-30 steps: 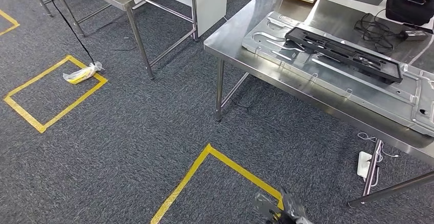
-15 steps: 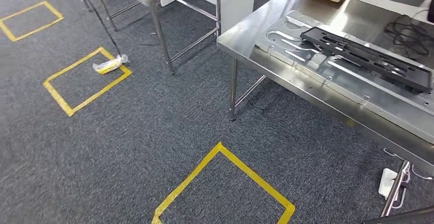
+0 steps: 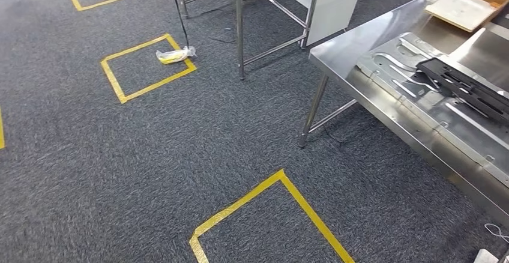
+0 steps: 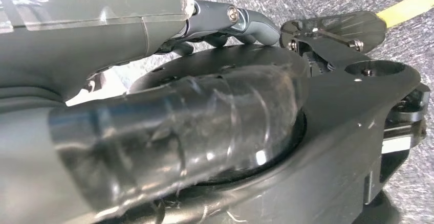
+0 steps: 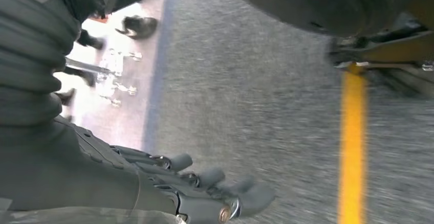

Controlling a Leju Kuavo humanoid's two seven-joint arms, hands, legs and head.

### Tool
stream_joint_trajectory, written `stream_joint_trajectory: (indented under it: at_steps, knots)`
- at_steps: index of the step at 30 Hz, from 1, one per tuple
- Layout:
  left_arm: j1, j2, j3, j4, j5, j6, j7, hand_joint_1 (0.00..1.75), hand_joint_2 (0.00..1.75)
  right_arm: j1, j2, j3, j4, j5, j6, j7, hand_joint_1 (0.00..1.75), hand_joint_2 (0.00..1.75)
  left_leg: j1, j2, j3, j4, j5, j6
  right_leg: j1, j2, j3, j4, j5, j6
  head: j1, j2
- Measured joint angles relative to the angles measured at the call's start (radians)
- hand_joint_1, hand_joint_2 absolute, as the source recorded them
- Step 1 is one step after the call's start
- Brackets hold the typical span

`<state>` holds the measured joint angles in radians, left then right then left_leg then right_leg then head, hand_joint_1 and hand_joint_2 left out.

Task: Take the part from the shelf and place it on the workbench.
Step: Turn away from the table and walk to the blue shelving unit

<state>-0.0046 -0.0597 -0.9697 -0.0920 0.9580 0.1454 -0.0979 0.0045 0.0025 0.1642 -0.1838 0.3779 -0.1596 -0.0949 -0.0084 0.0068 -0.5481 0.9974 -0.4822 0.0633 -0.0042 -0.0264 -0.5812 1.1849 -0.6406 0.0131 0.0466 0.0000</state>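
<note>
A black frame-shaped part [image 3: 474, 89] lies on a pressed sheet-metal panel [image 3: 420, 104], which rests on the steel workbench [image 3: 360, 41] at the right of the head view. My left hand [image 4: 153, 106] hangs low with its thick thumb wrapped in clear film and a dark finger [image 4: 240, 19] stretched out; it holds nothing. My right hand [image 5: 204, 188] hangs over the grey carpet with its fingers slightly apart and nothing in them.
A second steel table [image 3: 240, 35] with a white panel [image 3: 336, 2] stands behind. Yellow tape squares [image 3: 147, 68] mark the carpet, one close in front [image 3: 282, 182]. A crumpled yellow-and-clear bag [image 3: 175, 54] lies on the tape. A cardboard box [image 3: 465, 5] sits on the workbench's far end.
The camera has swung to the left: the workbench and both tables have slid towards the right edge, and more carpet and tape squares show at the left.
</note>
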Motion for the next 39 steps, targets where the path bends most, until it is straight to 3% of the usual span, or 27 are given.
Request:
stream_joint_trajectory:
  at_steps: [2, 3, 5, 7, 9, 11, 13, 15, 17, 18, 19, 22, 24, 26, 28, 30, 32, 33, 34, 35, 37, 39]
  knots:
    - [-0.001, 0.0, 0.0, -0.002, 0.0, 0.0, 0.0, 0.0, 0.0, 0.001, 0.0, -0.008, 0.001, -0.005, 0.011, -0.007, 0.0, 1.75, 0.0, -0.031, -0.004, 0.004, 0.002, 0.001, -0.002, 0.021, -0.047, 0.096, -0.032, 0.003, 0.0, 0.0]
    - [-0.001, 0.0, 0.0, -0.002, 0.0, 0.0, 0.0, 0.0, 0.0, 0.001, 0.0, -0.012, 0.002, -0.006, 0.016, -0.008, 0.0, 1.75, 0.0, -0.048, -0.005, 0.007, 0.002, 0.001, -0.003, 0.023, -0.051, 0.102, -0.019, 0.004, 0.0, 0.0]
    - [-0.002, 0.0, 0.0, -0.004, 0.001, -0.001, -0.001, 0.0, 0.0, 0.002, 0.0, -0.018, 0.003, -0.01, 0.025, -0.01, 0.0, 1.75, 0.001, -0.082, -0.005, 0.016, 0.0, -0.003, -0.008, 0.039, -0.012, 0.007, 0.054, 0.004, 0.0, 0.0]
    - [-0.005, 0.0, 0.0, -0.006, 0.002, -0.002, -0.001, 0.0, 0.0, 0.002, 0.001, -0.022, 0.007, -0.018, 0.043, -0.01, 0.0, 1.75, 0.0, -0.11, -0.013, 0.027, -0.003, -0.01, -0.014, 0.095, 0.032, -0.101, 0.102, 0.0, 0.0, 0.0]
    - [-0.008, 0.001, 0.0, -0.007, 0.004, -0.001, -0.001, 0.0, 0.0, -0.001, 0.003, -0.027, 0.01, -0.026, 0.064, -0.009, 0.0, 1.75, 0.002, -0.133, -0.024, 0.032, 0.0, -0.021, -0.014, 0.127, 0.042, -0.132, 0.104, -0.006, 0.0, 0.0]
    - [-0.008, 0.002, 0.0, -0.007, 0.006, -0.001, -0.001, 0.0, 0.0, -0.006, 0.007, -0.032, 0.011, -0.032, 0.078, -0.005, 0.0, 1.75, 0.005, -0.152, -0.033, 0.032, 0.004, -0.033, -0.014, 0.101, 0.044, -0.141, 0.109, -0.016, 0.0, 0.0]
    - [-0.008, 0.003, 0.0, -0.008, 0.007, -0.001, 0.0, 0.0, 0.0, -0.007, 0.012, -0.039, 0.011, -0.039, 0.094, 0.0, 0.0, 1.75, 0.002, -0.114, -0.052, 0.067, -0.017, -0.041, -0.018, 0.07, 0.051, -0.154, 0.115, -0.031, -0.002, 0.0]
    - [-0.011, 0.005, 0.0, -0.009, 0.006, -0.001, 0.0, 0.0, 0.0, -0.005, 0.014, -0.044, 0.012, -0.045, 0.108, 0.005, 0.0, 1.75, 0.002, -0.047, -0.107, 0.178, -0.075, -0.049, -0.017, 0.036, 0.056, -0.161, 0.116, -0.042, -0.005, 0.0]
    - [-0.012, 0.006, 0.0, -0.009, 0.005, -0.001, 0.0, 0.0, 0.0, -0.003, 0.014, -0.047, 0.013, -0.048, 0.116, 0.008, 0.0, 1.75, 0.007, -0.02, -0.166, 0.294, -0.118, -0.057, -0.014, 0.0, 0.057, -0.161, 0.114, -0.044, -0.006, 0.0]
    - [-0.012, 0.006, 0.0, -0.009, 0.004, -0.001, 0.0, 0.0, 0.0, -0.003, 0.014, -0.048, 0.014, -0.049, 0.117, 0.009, 0.0, 1.75, 0.01, -0.016, -0.174, 0.31, -0.115, -0.06, -0.014, -0.016, 0.058, -0.161, 0.112, -0.044, -0.006, 0.0]
    - [-0.012, 0.007, 0.0, -0.009, 0.004, -0.001, 0.001, 0.0, 0.0, -0.003, 0.014, -0.049, 0.014, -0.049, 0.118, 0.009, 0.0, 1.75, 0.013, -0.011, -0.162, 0.288, -0.093, -0.062, -0.014, -0.031, 0.06, -0.161, 0.109, -0.042, -0.006, 0.0]
    - [-0.003, 0.011, 0.0, -0.009, 0.002, 0.0, 0.004, 0.0, 0.0, -0.003, 0.013, -0.052, 0.014, -0.051, 0.126, 0.011, 0.0, 1.75, 0.015, 0.036, -0.06, 0.095, -0.009, -0.061, -0.012, -0.065, 0.073, -0.16, 0.098, -0.029, -0.006, 0.0]
    - [0.002, 0.012, 0.0, -0.01, 0.0, 0.001, 0.005, 0.0, 0.0, -0.002, 0.011, -0.054, 0.015, -0.054, 0.132, 0.009, 0.0, 1.75, 0.009, 0.053, -0.031, 0.035, 0.001, -0.054, -0.006, -0.083, 0.078, -0.16, 0.092, -0.017, -0.005, 0.0]
    - [0.003, 0.012, 0.0, -0.01, -0.001, 0.0, 0.004, 0.0, 0.0, -0.001, 0.01, -0.057, 0.015, -0.055, 0.137, 0.006, 0.0, 1.75, 0.007, 0.033, -0.032, 0.029, 0.003, -0.042, -0.006, -0.096, 0.083, -0.163, 0.089, -0.006, -0.004, 0.0]
    - [0.002, 0.012, 0.0, -0.01, -0.002, 0.0, 0.004, 0.0, 0.0, -0.001, 0.008, -0.059, 0.015, -0.055, 0.142, 0.001, 0.0, 1.75, 0.009, 0.013, -0.028, 0.019, 0.008, -0.029, -0.009, -0.057, 0.077, -0.138, 0.067, 0.004, -0.004, 0.0]
    - [-0.001, 0.011, -0.001, -0.011, -0.003, -0.001, 0.005, 0.0, 0.0, 0.001, 0.008, -0.06, 0.015, -0.056, 0.147, -0.004, 0.0, 1.75, 0.01, -0.007, -0.024, 0.013, 0.012, -0.019, -0.01, 0.003, 0.03, -0.037, 0.009, 0.007, -0.004, 0.0]
    - [-0.003, 0.011, -0.001, -0.012, -0.003, -0.002, 0.005, 0.0, 0.0, 0.004, 0.008, -0.06, 0.016, -0.058, 0.149, -0.007, 0.0, 1.75, 0.005, -0.031, -0.025, 0.014, 0.012, -0.014, -0.008, 0.023, -0.037, 0.087, -0.037, 0.004, -0.004, 0.0]
    - [-0.003, 0.011, -0.001, -0.013, -0.003, -0.003, 0.005, 0.0, 0.0, 0.006, 0.008, -0.061, 0.016, -0.059, 0.15, -0.008, 0.0, 1.75, 0.003, -0.045, -0.024, 0.016, 0.012, -0.013, -0.007, 0.026, -0.057, 0.117, -0.034, 0.002, -0.004, 0.0]
    - [-0.003, 0.011, -0.001, -0.015, -0.003, -0.003, 0.005, 0.0, 0.0, 0.007, 0.008, -0.062, 0.016, -0.062, 0.15, -0.009, 0.0, 1.75, 0.001, -0.062, -0.023, 0.017, 0.011, -0.013, -0.006, 0.028, -0.059, 0.106, -0.01, -0.002, -0.004, 0.0]
    - [-0.003, 0.011, -0.001, -0.016, -0.003, -0.002, 0.005, 0.0, 0.0, 0.007, 0.008, -0.063, 0.016, -0.065, 0.149, -0.01, 0.0, 1.75, 0.0, -0.078, -0.022, 0.019, 0.011, -0.013, -0.006, 0.034, -0.044, 0.061, 0.029, -0.006, -0.004, 0.0]
    - [-0.005, 0.009, -0.001, -0.018, 0.0, 0.002, 0.005, 0.0, 0.0, 0.009, 0.007, -0.068, 0.017, -0.075, 0.143, -0.009, 0.0, 1.75, -0.001, -0.107, -0.021, 0.023, 0.01, -0.015, -0.005, 0.076, 0.006, -0.071, 0.102, -0.017, -0.004, 0.0]
    - [-0.007, 0.007, -0.001, -0.019, 0.01, 0.014, 0.005, 0.0, 0.0, 0.011, 0.007, -0.076, 0.018, -0.089, 0.131, -0.008, 0.0, 1.75, 0.001, -0.132, -0.026, 0.025, 0.011, -0.022, -0.003, 0.11, 0.033, -0.14, 0.123, -0.023, -0.004, 0.0]
